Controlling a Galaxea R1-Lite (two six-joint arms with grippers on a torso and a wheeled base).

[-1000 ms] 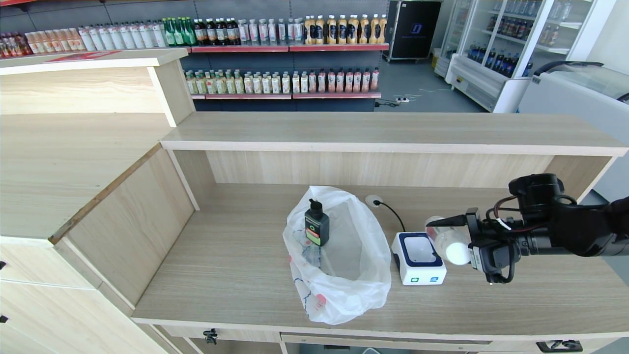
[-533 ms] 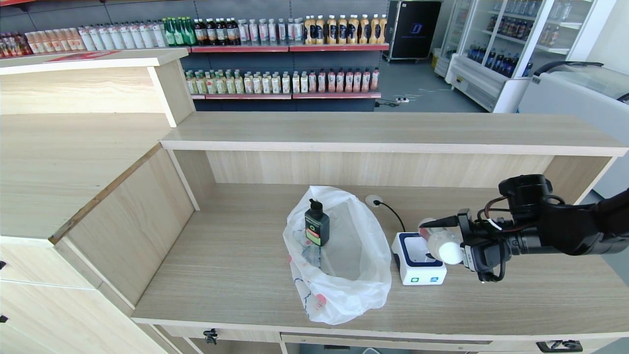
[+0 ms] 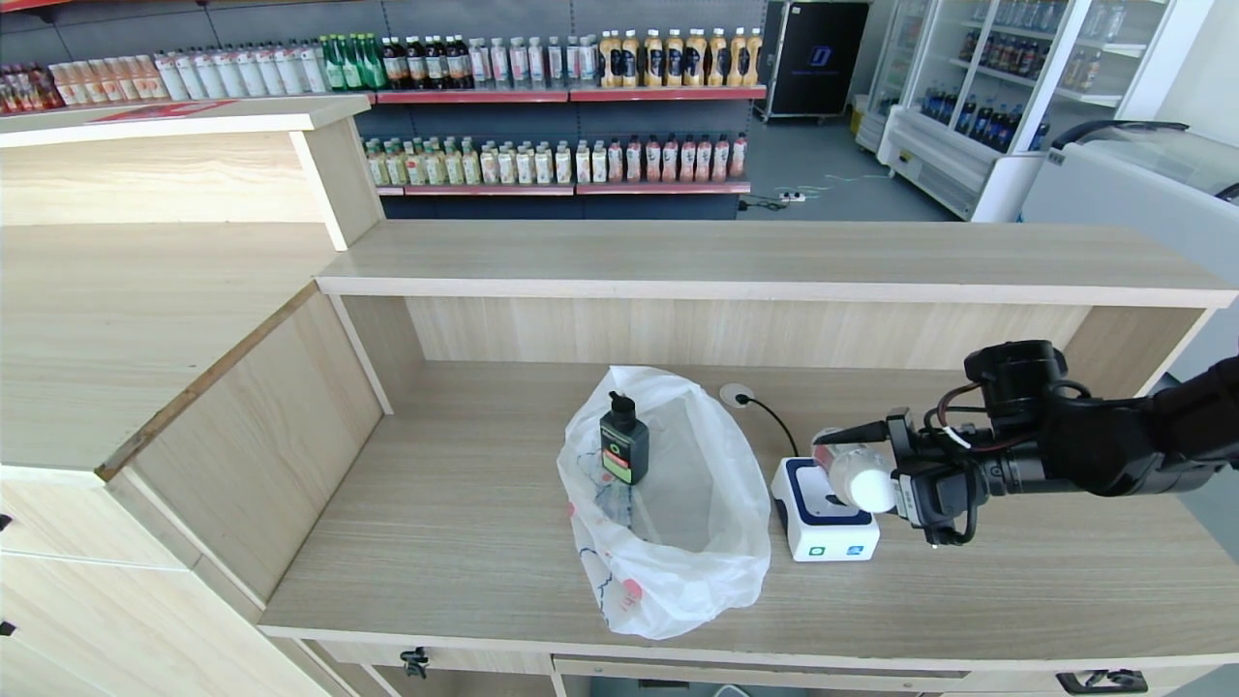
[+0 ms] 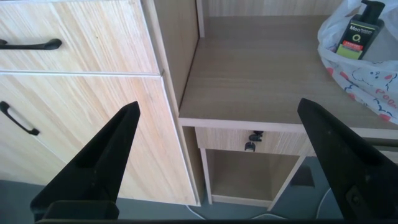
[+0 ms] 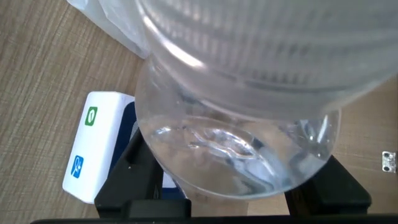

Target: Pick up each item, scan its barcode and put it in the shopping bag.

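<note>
My right gripper [image 3: 854, 457] is shut on a clear plastic bottle [image 3: 852, 472] with a white cap, held sideways just above the right part of the white and blue barcode scanner [image 3: 823, 513]. The right wrist view looks along the bottle [image 5: 249, 93] to the scanner [image 5: 93, 155] beneath it. Left of the scanner, a white plastic shopping bag [image 3: 678, 542] lies open with a dark pump bottle [image 3: 624, 445] standing in it. My left gripper [image 4: 217, 162] hangs open higher than the counter top, out in front of the counter's front left corner with nothing in it; the bag [image 4: 367, 74] shows far off.
A black cable [image 3: 770, 416] runs from the scanner to a grommet at the back. A raised wooden ledge [image 3: 774, 261] walls the counter's back and a side panel [image 3: 261, 436] its left. Drawers [image 4: 74, 43] stand beside my left gripper.
My right arm has carried the bottle leftward, from beside the scanner to over its right part. Bag, pump bottle and scanner have stayed put.
</note>
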